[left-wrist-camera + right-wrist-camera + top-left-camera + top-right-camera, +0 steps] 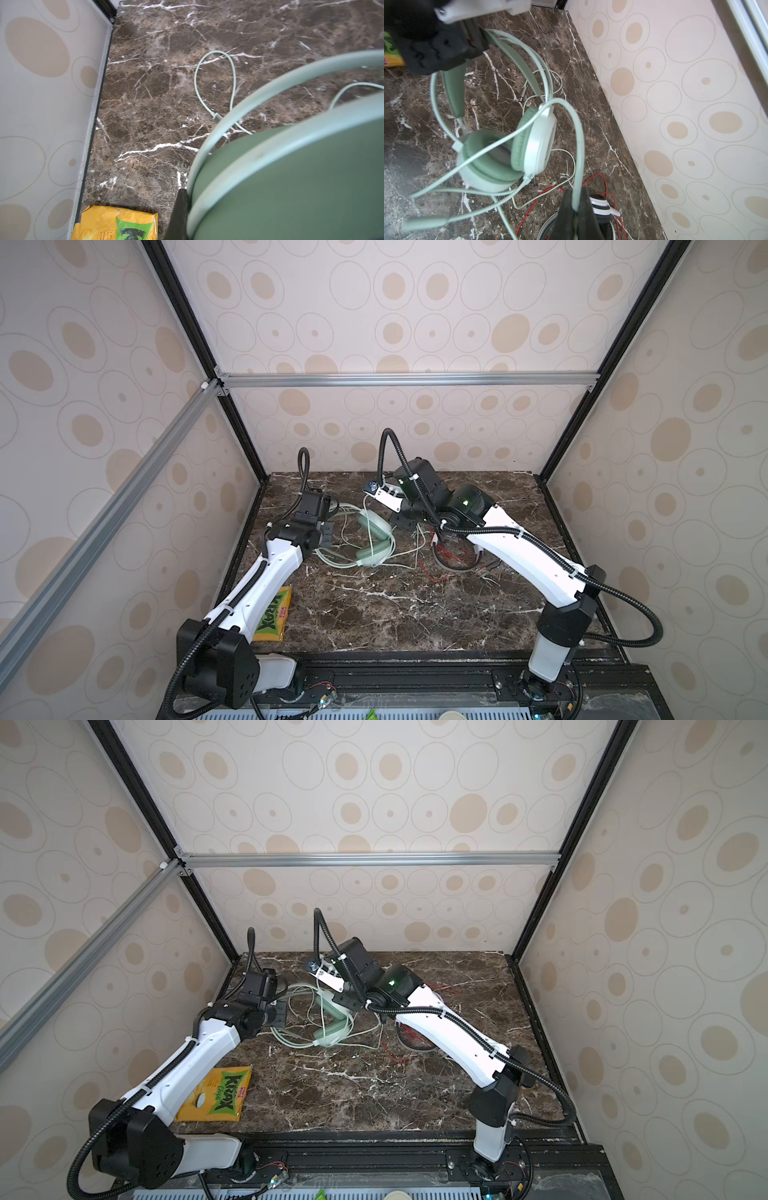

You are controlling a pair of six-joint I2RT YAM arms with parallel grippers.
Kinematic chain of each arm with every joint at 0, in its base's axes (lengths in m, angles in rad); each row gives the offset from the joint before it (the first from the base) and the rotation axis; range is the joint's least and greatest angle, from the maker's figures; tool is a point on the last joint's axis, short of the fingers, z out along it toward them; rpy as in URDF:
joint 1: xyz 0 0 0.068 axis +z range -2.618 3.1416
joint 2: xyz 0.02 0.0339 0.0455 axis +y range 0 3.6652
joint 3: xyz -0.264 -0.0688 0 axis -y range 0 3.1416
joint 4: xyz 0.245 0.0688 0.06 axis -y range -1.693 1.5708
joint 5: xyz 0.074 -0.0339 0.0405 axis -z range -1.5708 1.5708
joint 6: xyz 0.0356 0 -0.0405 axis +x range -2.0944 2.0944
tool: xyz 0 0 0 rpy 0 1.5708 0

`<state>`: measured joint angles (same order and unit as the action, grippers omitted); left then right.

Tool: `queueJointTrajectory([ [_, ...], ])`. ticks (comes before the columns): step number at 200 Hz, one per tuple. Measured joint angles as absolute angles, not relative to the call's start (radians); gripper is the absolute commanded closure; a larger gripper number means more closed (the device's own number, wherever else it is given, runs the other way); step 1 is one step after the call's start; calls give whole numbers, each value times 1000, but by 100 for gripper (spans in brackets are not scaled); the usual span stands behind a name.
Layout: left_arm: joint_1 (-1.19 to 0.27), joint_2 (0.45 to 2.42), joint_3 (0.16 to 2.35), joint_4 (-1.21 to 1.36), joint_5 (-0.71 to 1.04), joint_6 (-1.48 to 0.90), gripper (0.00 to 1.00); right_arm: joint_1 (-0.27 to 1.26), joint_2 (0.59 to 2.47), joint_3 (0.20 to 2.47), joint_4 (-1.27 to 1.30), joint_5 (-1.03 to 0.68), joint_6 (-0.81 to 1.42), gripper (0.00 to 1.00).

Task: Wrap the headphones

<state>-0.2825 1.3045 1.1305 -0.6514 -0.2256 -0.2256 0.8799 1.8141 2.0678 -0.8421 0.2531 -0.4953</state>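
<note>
My left claw [478, 38] is clamped on the headband [527, 68] of the mint green headphones [500, 158]. Their two ear cups sit close together between my two claws, and I cannot tell whether they rest on the desk [395, 614] or hang just above it. My right claw [576, 207] is pinched together on the pale green cord [579, 145], which rises from its fingertips, arches over and crosses the nearer ear cup toward my left claw. More loops of that cord lie loose on the dark marble desk around both claws, and its metal plug [522, 94] lies on the desk beyond the ear cups. The white-and-black headphones [600, 204] lie on the desk just beside my right claw, under that arm, with their grey headband [455, 569] and thin red cord [597, 175] tangled around them. A yellow Krax chips packet [216, 1094] lies flat much nearer to me than my left claw, partly under that arm.
</note>
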Motion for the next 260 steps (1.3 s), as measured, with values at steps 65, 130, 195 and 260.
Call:
queueJointTrajectory([
  [65, -346, 1224, 1084, -664, -23, -197, 100, 752, 2016, 2321, -886, 137, -492, 100],
  [130, -350, 1133, 1080, -675, 75, -189, 100, 642, 2243, 2637, -962, 32, -402, 100],
  [195, -345, 1124, 1078, -666, 213, -207, 100, 572, 2255, 2473, -952, -173, -267, 99],
  [260, -192, 1168, 1178, -670, 290, -278, 100, 543, 2203, 2033, -825, -463, -174, 47],
])
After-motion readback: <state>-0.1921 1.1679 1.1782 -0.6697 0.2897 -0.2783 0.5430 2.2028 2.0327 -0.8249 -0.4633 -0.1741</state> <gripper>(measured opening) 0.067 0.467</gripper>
